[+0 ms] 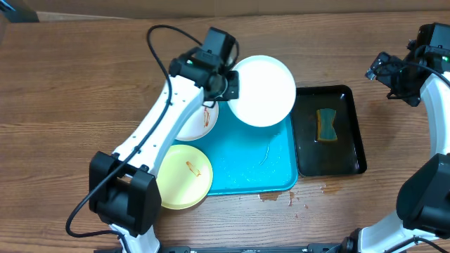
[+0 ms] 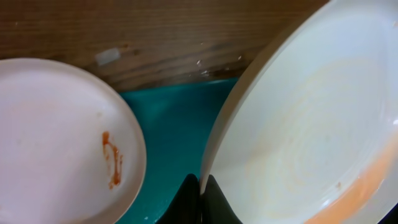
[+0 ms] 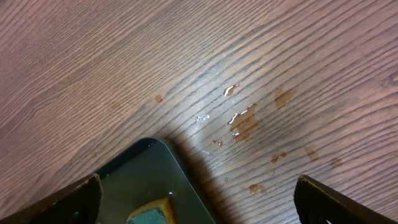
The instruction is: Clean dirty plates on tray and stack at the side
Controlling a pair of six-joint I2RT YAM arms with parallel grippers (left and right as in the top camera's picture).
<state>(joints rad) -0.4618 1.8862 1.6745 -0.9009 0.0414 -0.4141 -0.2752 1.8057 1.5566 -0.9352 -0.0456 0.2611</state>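
Table (image 1: 70, 70): brown wood grain; it carries everything I work on.
Tray (image 1: 260, 165): turquoise, lying in the middle, with wet streaks on its bare right half.
Black tray (image 1: 351, 151): glossy and narrower, just beside the turquoise one on its right.
Held plate (image 1: 264, 90): white, lifted and tilted over the tray's far right corner. My wrist view shows a faint orange film along its lower edge.
Yellow plate (image 1: 181, 176): flat at the tray's near left corner, with a small orange smear. I cannot tell how much of it rests on the tray.
Smeared plate (image 1: 200, 121): white, at the tray's far left, partly under my left arm, with a red-orange streak.
Sponge (image 1: 326, 124): yellow and green, lying in the black tray.
Left gripper (image 1: 228, 84): clenched on the left rim of the held plate, fingers pinched tight.
Right gripper (image 1: 389, 72): released, fingers spread wide, above the table at the black tray's far right corner, holding nothing.
Drops (image 1: 281, 197): brownish spots on the table at the tray's near right corner.
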